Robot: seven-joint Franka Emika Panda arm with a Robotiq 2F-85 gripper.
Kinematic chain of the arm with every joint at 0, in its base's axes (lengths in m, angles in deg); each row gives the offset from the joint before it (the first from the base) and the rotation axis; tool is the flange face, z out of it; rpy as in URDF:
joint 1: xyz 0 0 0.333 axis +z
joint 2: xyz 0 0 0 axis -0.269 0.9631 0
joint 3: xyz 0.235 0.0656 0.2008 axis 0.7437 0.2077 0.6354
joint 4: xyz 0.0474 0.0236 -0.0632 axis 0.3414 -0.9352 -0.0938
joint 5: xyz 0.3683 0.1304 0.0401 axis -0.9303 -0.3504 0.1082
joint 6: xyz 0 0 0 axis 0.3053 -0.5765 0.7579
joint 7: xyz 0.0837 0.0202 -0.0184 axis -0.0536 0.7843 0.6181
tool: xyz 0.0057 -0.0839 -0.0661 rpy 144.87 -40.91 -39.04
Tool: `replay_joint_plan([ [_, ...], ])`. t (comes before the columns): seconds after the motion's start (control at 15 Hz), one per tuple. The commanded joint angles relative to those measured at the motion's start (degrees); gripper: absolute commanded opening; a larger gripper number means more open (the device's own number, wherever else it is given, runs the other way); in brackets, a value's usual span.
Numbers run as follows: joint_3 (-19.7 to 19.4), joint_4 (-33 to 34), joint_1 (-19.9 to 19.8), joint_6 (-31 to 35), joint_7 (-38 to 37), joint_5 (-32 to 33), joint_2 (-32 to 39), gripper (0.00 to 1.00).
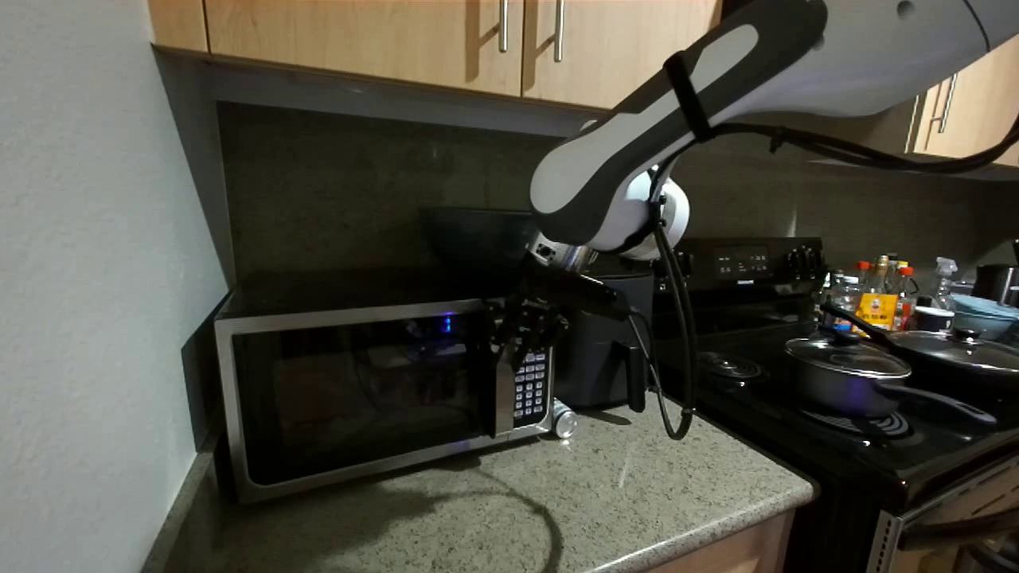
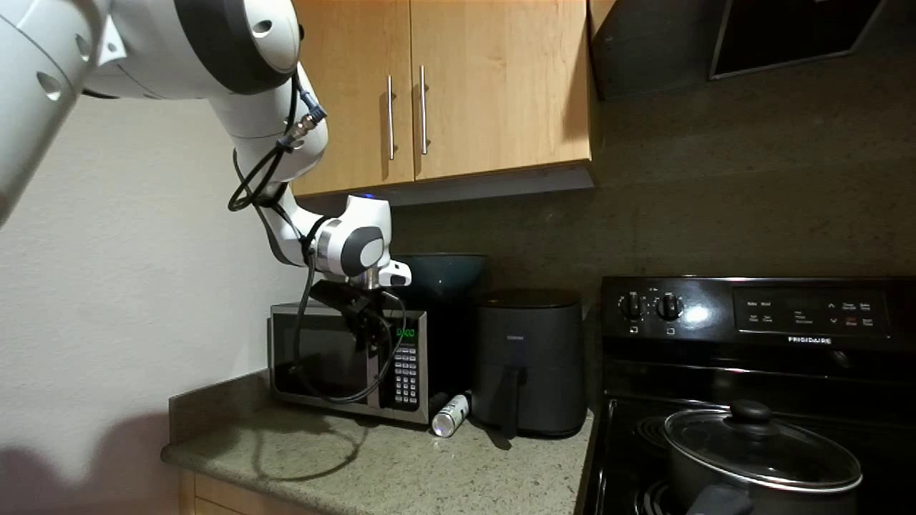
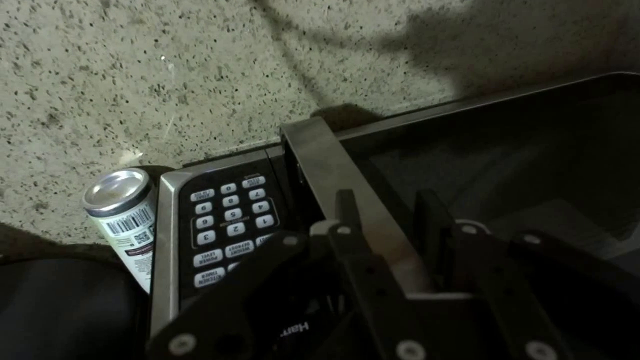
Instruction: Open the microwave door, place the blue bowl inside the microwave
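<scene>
The hand (image 3: 387, 212) is at the front of the microwave (image 2: 336, 365). The fingers (image 3: 346, 207) are spread; the handle (image 3: 322, 160) lies in line with the gap between them. Finger-to-handle contact cannot be determined. The door (image 1: 358, 398) is closed and spans one side of the hand; the button panel (image 3: 232, 215) is on the opposite side. The bowl (image 1: 471, 237) is behind and higher than the hand, clear of the fingers, on top of the microwave; the arm (image 1: 581, 179) partly hides it in both exterior views. The can (image 2: 452, 415) lies on the tabletop (image 1: 597, 501), below the hand and beyond the panel, just beside the microwave. The pot (image 1: 836, 390) is well apart from the hand, on the stove (image 2: 794, 368).
</scene>
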Motion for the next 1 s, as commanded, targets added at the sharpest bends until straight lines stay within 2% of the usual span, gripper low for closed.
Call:
replay_joint_plan([
  [0.0, -0.1, 0.1, 0.1, 0.3, 0.0, -0.2, 0.1, 0.67],
  [0.27, -0.2, 0.6, 0.3, 4.3, 0.3, 0.0, 1.5, 0.93],
  [0.4, -0.5, 1.3, 0.5, 6.2, 0.1, 0.6, 2.8, 1.00],
  [0.73, -0.9, 4.1, 0.4, 7.7, -0.7, 0.1, 5.8, 1.00],
  [0.87, -0.3, 2.1, 0.0, 5.8, 0.5, 0.0, 3.5, 1.00],
  [0.93, 0.1, 2.1, -0.3, 5.3, 1.1, -0.3, 3.5, 0.75],
])
